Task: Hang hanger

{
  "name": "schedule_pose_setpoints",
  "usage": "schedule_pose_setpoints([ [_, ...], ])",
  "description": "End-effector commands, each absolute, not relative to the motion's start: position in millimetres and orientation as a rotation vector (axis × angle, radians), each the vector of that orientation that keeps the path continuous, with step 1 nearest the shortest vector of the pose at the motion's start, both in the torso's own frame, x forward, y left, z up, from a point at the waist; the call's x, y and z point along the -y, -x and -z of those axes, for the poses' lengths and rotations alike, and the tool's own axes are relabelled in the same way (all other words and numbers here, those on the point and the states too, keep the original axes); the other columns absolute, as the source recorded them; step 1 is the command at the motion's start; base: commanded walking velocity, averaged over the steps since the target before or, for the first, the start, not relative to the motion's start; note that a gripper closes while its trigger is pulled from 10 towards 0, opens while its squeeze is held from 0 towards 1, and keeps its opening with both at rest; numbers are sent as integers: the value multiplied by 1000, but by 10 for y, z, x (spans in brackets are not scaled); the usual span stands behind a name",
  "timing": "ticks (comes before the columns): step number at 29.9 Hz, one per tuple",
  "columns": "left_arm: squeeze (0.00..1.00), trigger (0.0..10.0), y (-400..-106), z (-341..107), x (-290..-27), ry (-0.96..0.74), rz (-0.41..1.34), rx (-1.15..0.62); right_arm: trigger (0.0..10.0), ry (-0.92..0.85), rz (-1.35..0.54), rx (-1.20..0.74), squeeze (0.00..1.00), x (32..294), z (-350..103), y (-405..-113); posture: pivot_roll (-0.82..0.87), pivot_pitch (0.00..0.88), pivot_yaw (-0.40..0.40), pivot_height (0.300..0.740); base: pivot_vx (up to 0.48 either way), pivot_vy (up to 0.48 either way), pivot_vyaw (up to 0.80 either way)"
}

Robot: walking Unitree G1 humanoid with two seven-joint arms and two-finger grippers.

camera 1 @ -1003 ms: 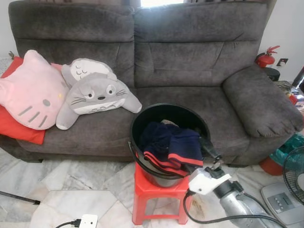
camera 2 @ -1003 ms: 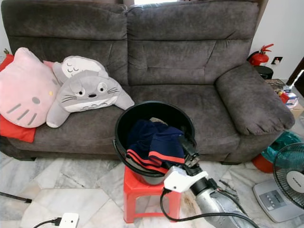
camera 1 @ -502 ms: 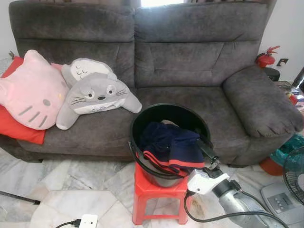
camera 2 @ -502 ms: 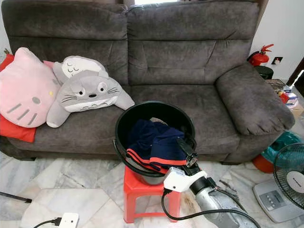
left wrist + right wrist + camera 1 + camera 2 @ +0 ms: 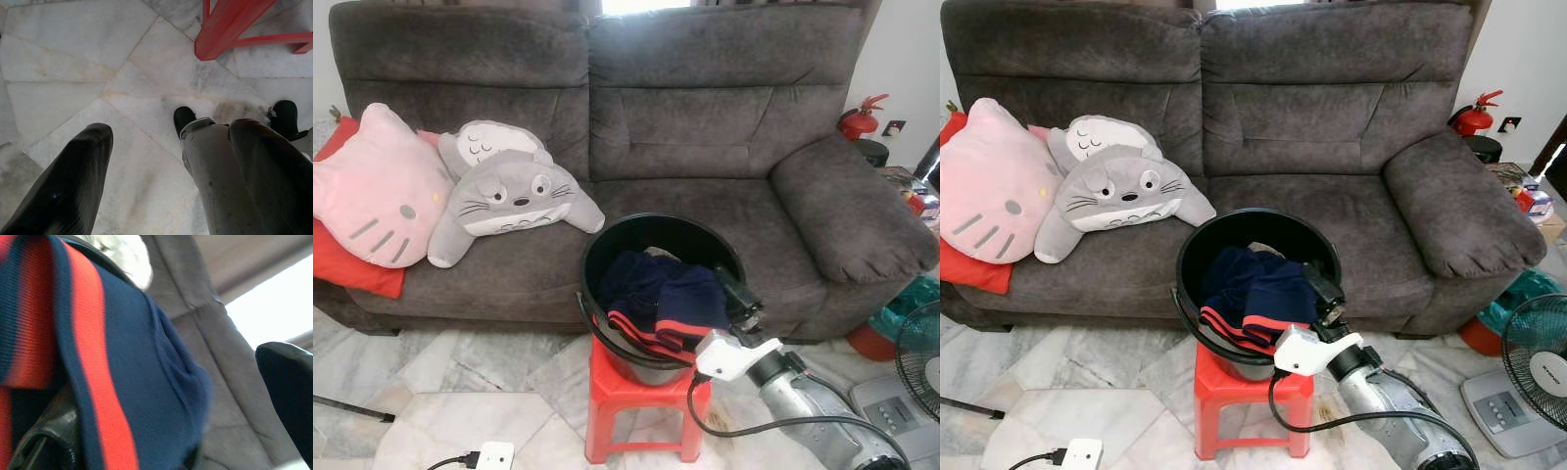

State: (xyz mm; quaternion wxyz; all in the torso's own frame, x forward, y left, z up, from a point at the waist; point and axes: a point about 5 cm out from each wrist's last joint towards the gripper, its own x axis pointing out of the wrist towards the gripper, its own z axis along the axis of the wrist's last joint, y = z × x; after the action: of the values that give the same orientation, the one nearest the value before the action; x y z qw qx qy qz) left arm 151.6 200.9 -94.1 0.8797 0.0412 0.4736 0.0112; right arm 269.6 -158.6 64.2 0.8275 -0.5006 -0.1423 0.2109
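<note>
Our right end effector (image 5: 736,301) is at the rim of the black bucket (image 5: 607,257) on the red stool (image 5: 641,397), fingers spread beside the navy-and-red garment (image 5: 664,299). We can't spot a hanger. Left end effector (image 5: 166,161) hangs open over the floor. Tugging cloth could tip the bucket.

The right arm (image 5: 813,411) reaches forward and up from the lower right, silver forearm and white wrist leading; the right gripper (image 5: 732,294) points inward, its jaws seemingly parted, though the view is too close to be sure; the left gripper (image 5: 171,171) hangs low, pointing downward, black fingers (image 5: 68,186) spread apart.
</note>
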Motion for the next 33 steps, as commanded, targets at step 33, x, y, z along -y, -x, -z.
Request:
schedule_pose_setpoints([
  [33,0,10000,-1456,954,-2055,-94,-35,-996,0,1091,-402,234,0,1664,-622,-2805,-96,0,6,740,0,0,0],
])
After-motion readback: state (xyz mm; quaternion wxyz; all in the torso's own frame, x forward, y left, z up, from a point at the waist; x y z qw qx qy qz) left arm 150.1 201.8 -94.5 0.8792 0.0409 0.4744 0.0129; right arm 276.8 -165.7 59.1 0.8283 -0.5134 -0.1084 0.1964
